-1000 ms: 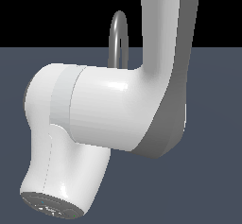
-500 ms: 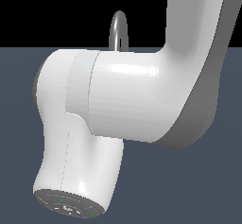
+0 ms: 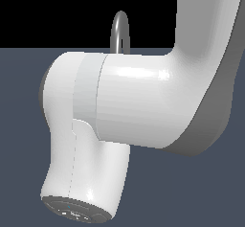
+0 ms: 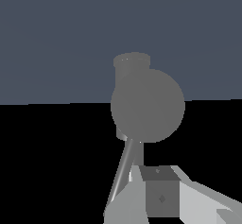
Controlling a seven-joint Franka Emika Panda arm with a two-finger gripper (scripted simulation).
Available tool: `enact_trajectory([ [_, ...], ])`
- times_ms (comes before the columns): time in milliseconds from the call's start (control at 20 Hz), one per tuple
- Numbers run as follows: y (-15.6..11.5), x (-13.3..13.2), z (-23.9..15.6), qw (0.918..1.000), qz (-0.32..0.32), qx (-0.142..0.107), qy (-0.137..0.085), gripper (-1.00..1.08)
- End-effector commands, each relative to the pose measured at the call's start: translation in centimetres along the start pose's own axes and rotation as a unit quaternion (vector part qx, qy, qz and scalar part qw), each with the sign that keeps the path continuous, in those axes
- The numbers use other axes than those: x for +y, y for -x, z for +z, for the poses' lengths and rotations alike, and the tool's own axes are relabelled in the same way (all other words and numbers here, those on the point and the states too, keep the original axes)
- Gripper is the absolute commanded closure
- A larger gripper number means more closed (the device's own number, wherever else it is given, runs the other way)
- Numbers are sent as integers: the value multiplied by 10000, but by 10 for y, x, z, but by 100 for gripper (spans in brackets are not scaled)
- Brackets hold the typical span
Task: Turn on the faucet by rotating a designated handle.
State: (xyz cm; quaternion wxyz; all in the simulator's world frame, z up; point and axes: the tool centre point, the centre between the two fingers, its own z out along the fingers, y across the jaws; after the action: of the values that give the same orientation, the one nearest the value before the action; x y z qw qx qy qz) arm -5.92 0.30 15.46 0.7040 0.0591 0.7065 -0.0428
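In the exterior view only the top of the faucet's [image 3: 120, 29] grey arched spout shows above my white arm, which hides its base, the handle and my gripper. In the wrist view the faucet [image 4: 147, 106] is seen end-on as a round grey body with a short cylinder behind it. The spout [image 4: 125, 168], a thin grey rod, runs from under that body towards my gripper [image 4: 158, 180]. The finger [image 4: 161, 197] lies right beside the rod's outer end, seemingly touching it. The finger parts show as one block with no gap between them, and nothing is held.
My large white arm [image 3: 143, 101] fills most of the exterior view, in front of a flat dark blue-grey ground [image 3: 19, 125]. Black background lies beyond the ground's edge.
In the exterior view my arm has shifted to the exterior view's right and looms larger. The faucet's spout top stays in place.
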Motion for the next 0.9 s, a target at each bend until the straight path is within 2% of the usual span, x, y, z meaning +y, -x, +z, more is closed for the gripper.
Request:
enact_trajectory([
  [0,-5,-28,2,10000,-92,22,11,108],
  [300,-8,-49,3,9999,-103,-20,-21,108],
  [350,-2,-31,0,9995,31,-65,-300,108],
  [850,-26,-47,1,9998,-33,-46,-167,108],
])
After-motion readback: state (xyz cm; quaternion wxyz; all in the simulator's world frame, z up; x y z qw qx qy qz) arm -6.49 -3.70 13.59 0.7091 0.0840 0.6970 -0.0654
